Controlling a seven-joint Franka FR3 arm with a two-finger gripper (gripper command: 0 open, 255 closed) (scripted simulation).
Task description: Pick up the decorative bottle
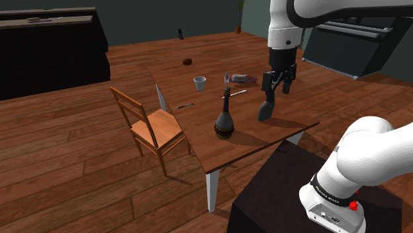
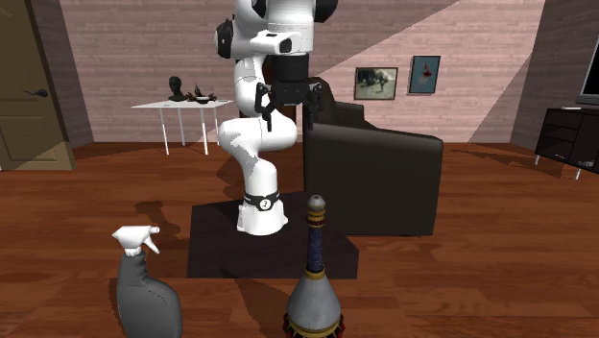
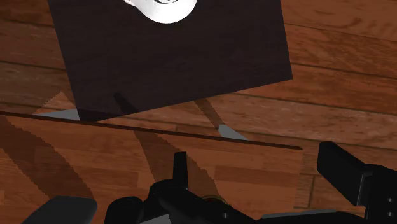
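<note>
The decorative bottle [image 1: 224, 123] is dark with a round belly, a gold-trimmed base and a thin neck. It stands upright near the table's near edge, and rises close to the camera in the second exterior view [image 2: 314, 288]. My gripper [image 1: 278, 89] hangs open in the air well to the shoulder view's right of it, above a grey spray bottle [image 1: 265, 109]. Its two fingers stand apart with nothing between them [image 2: 288, 115]. In the wrist view one black finger [image 3: 343, 175] shows beside a dark shape I cannot name.
On the wooden table [image 1: 251, 142] are the spray bottle [image 2: 144, 293], a white cup [image 1: 199, 82], a pen and small items at the far side. A wooden chair [image 1: 151, 126] stands at the table's left edge. The dark stand [image 3: 172, 57] sits by the near edge.
</note>
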